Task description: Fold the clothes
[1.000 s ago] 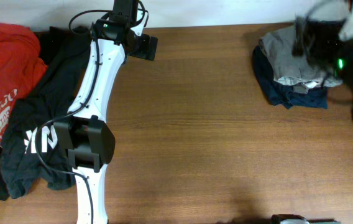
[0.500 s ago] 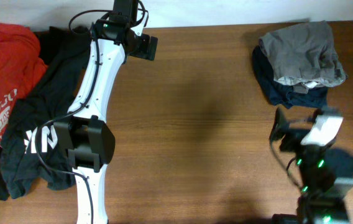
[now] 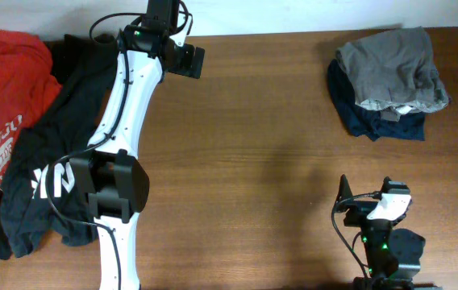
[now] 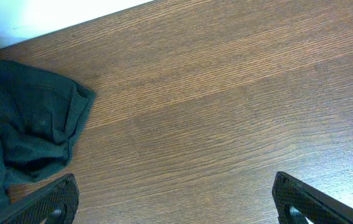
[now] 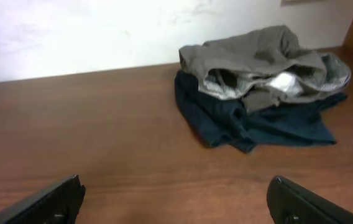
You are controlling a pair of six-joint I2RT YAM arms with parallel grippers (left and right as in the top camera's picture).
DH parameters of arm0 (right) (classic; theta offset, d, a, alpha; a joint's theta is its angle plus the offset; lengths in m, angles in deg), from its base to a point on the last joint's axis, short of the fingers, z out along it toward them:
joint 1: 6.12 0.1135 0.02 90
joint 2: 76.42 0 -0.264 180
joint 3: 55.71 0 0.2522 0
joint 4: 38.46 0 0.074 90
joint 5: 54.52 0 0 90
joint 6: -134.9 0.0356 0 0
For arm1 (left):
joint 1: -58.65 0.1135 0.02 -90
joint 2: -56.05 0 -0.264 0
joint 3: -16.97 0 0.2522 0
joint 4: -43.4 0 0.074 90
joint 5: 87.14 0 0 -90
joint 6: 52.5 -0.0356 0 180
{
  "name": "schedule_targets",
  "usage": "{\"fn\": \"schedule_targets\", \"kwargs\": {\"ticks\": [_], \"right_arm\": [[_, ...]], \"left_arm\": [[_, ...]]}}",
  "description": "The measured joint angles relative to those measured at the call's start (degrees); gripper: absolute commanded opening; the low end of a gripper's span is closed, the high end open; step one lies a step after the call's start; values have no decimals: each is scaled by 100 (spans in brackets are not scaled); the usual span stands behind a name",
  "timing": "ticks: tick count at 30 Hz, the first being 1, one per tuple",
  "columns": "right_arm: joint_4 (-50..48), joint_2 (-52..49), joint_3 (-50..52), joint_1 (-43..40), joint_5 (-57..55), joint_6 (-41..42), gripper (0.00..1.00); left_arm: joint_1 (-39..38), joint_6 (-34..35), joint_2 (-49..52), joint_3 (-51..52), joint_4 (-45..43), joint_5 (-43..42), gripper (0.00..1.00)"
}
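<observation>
The grey-khaki shorts (image 3: 392, 71) lie folded on a navy garment (image 3: 374, 121) at the table's far right; both show in the right wrist view, shorts (image 5: 257, 59) on navy (image 5: 251, 121). A black white-printed tee (image 3: 39, 173) and a red tee (image 3: 15, 89) lie heaped at the left; the black tee's edge shows in the left wrist view (image 4: 27, 137). My left gripper (image 4: 176, 202) is open and empty above bare wood near the far edge (image 3: 187, 61). My right gripper (image 5: 176, 202) is open and empty, low at the front right (image 3: 366, 211), well short of the shorts.
The white left arm (image 3: 124, 121) stretches over the black tee from its base (image 3: 116, 189). The brown wooden table (image 3: 253, 161) ends at a white wall behind the shorts (image 5: 71, 31).
My right arm has pulled back from over the shorts at the far right to the table's front right. The shorts stay folded on the navy garment. The left arm has not moved.
</observation>
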Motion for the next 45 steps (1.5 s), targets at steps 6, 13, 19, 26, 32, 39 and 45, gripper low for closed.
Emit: {"fn": "schedule_targets", "kwargs": {"ticks": [6, 13, 19, 26, 32, 39, 45], "right_arm": [[-59, 138, 74, 0, 13, 2, 98], [-63, 369, 74, 0, 17, 2, 99], [-63, 369, 74, 0, 17, -2, 99], [-63, 369, 74, 0, 17, 0, 98], [-63, 369, 74, 0, 17, -2, 99], [-63, 369, 74, 0, 17, -2, 99], [-63, 369, 74, 0, 17, 0, 99]], "left_arm": [[0, 0, 0, 0, 0, -2, 99], [0, 0, 0, 0, -2, -2, 99], [0, 0, 0, 0, 0, -2, 99], [0, 0, 0, 0, 0, -2, 99], [0, 0, 0, 0, 0, -2, 99], [0, 0, 0, 0, 0, -2, 99], [0, 0, 0, 0, 0, -2, 99]]}}
